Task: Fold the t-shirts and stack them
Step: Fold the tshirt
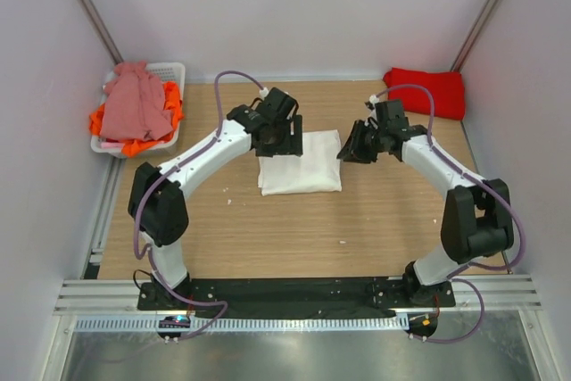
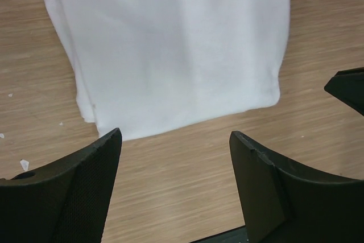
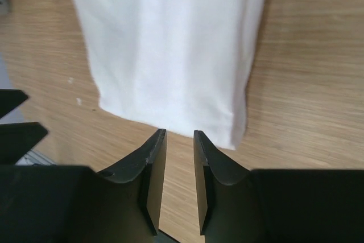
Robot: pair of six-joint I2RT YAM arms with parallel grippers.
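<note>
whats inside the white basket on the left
A pink shirt lies on top, draped over an orange shirt that shows at the sides. Anything beneath them, and the floor of the basket, is covered.

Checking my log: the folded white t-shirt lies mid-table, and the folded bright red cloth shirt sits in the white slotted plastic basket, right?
No. The top external view shows the bright red cloth shirt on the wooden table, far right corner, not in the white slotted plastic basket. The rest holds.
</note>
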